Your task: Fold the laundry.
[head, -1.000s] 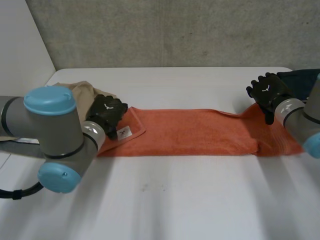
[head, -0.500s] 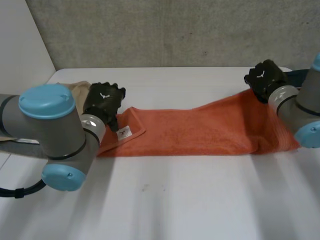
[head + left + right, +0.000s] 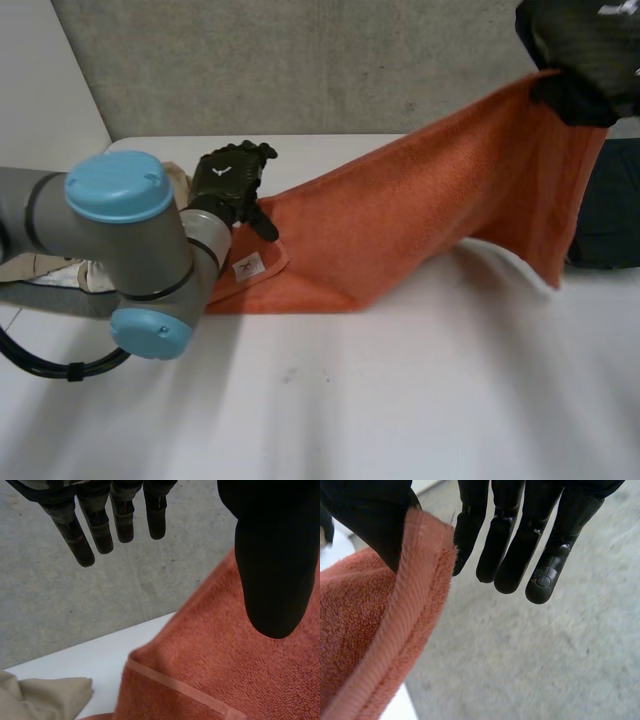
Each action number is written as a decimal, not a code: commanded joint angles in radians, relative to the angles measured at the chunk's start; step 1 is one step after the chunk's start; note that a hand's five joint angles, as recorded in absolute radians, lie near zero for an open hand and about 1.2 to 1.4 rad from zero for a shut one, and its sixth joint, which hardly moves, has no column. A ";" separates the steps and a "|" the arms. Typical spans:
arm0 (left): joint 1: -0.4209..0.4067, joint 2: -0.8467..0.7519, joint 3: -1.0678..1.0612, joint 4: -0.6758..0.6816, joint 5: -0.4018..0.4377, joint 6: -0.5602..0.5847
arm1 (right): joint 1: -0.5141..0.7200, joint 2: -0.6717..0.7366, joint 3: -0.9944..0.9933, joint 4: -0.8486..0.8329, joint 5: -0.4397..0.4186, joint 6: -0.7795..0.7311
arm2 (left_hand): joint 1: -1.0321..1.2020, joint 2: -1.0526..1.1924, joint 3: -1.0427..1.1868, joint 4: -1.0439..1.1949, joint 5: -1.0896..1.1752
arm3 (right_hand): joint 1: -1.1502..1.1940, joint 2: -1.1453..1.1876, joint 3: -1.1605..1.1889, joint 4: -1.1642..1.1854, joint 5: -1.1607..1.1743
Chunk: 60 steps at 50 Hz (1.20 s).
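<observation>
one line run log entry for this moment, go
step: fold laundry | right hand: pinches orange towel end, raised | left hand: open at its labelled end | aside: beige cloth, dark garment

Right hand (image 3: 585,50) rose to 1 o'clock, hauling the orange towel (image 3: 420,215) end up; left hand (image 3: 232,180) crept toward 12 o'clock.

No writing could be read; a small white tag (image 3: 248,266) at the near corner of the orange terry towel (image 3: 400,220) bore one dark mark, too small to decipher

White table (image 3: 400,400); grey concrete wall (image 3: 300,70) behind.
</observation>
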 commanded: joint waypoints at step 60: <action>-0.086 -0.207 0.000 0.012 0.045 0.351 | -0.038 0.030 0.072 -0.009 -0.039 0.067 | 0.296 0.308 0.305 0.310 0.322 | 0.397 0.217 0.211 0.203 0.232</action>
